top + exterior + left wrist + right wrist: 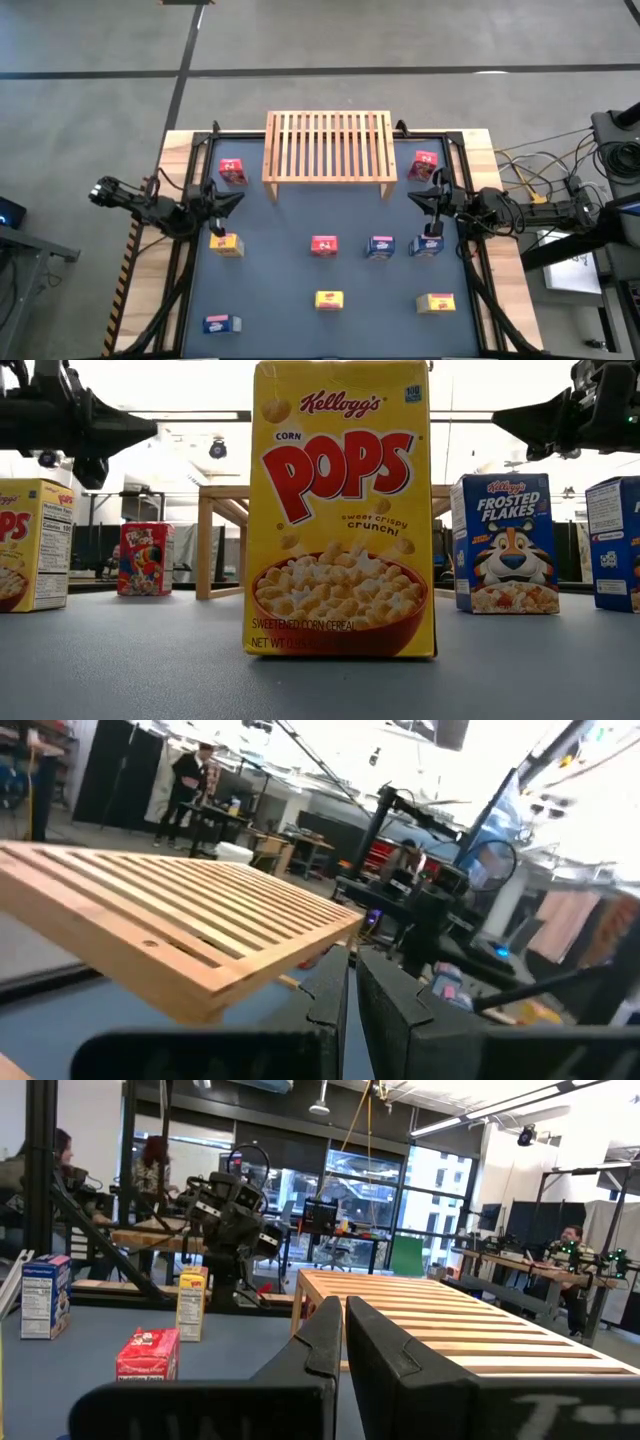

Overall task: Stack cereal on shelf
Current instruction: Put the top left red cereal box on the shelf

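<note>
shelf: pale bare wood, matt slats, ahead of both pincers | cereal: printed card, slight sheen | table: smooth matt grey-blue below pincers, raw wood edges

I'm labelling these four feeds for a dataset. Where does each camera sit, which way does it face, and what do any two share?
High view: above the table, looking straight down at the wooden rack, the cereal boxes and both arms.
Low view: at tabletop height, facing a Corn Pops box, arms overhead.
Left wrist view: on the left arm, looking past the shut left gripper to the rack.
Right wrist view: on the right arm, past the shut right gripper across the rack toward the left arm.
Shared: both wrist views show the rack's slatted top.
</note>
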{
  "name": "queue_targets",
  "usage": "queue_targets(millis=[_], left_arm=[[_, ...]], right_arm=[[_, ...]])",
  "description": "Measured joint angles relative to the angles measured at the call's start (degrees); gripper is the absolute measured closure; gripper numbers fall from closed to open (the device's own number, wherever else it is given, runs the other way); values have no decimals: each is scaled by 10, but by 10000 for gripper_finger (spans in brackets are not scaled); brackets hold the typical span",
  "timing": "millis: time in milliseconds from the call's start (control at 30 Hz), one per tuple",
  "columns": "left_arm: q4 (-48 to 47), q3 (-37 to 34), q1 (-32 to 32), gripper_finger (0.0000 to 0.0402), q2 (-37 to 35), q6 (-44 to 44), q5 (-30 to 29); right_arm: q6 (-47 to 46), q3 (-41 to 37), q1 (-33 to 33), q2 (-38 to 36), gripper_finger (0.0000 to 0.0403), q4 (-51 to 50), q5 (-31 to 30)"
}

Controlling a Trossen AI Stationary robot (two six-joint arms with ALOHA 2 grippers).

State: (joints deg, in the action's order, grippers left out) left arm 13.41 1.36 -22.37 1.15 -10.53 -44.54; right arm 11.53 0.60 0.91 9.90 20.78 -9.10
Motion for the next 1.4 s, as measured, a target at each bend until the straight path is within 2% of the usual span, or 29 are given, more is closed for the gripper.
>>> queue_targets(millis=[100,233,400,467,600,733,933,1067,1200,1400], left_arm=[[-55,37,0,393,0,8,1],[-231,125,0,393,3,-20,17],[-465,244,0,390,37,-122,29],[-520,279,0,382,60,-152,37],[-556,320,0,350,117,-165,56],[-563,366,0,300,181,-143,57],[-663,469,1,220,274,-133,-71],[-760,543,6,181,322,-136,-117],[-829,597,20,167,347,-164,-118],[-845,627,45,166,347,-171,-103]], right_arm=[[0,0,0,0,394,0,0],[0,0,0,0,394,0,0],[0,0,0,0,394,0,0],[0,0,0,0,394,0,0],[0,0,0,0,394,-1,0],[0,0,0,0,394,-6,0],[0,0,0,0,394,-8,0],[0,0,0,0,394,-8,0],[0,0,0,0,394,-8,0],[0,0,0,0,394,-8,0]])
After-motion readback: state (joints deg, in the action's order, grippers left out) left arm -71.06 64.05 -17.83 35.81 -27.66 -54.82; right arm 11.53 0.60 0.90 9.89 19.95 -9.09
